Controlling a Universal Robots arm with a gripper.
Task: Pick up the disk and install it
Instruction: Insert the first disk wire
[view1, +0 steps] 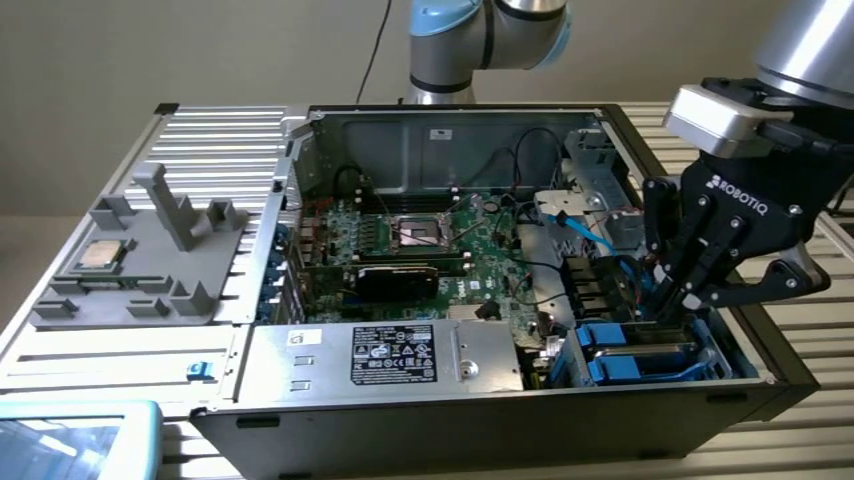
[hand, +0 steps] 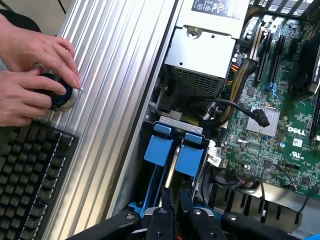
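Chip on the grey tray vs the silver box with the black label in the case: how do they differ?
Size: the chip is small and square; the box is far larger and oblong.
Place: the chip sits on the grey tray outside the case; the box sits inside it.
Face: the box carries a black label; the chip shows no such label.
Both are silver.

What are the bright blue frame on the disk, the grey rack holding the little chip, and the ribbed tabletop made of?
Blue frame of the disk: likely moulded plastic; even saturated colour, soft sheen. Grey rack: probably plastic too; matte, uniform grey, chunky blocks. Ribbed tabletop: looks like bare aluminium; silvery, with bright streaks along its grooves.
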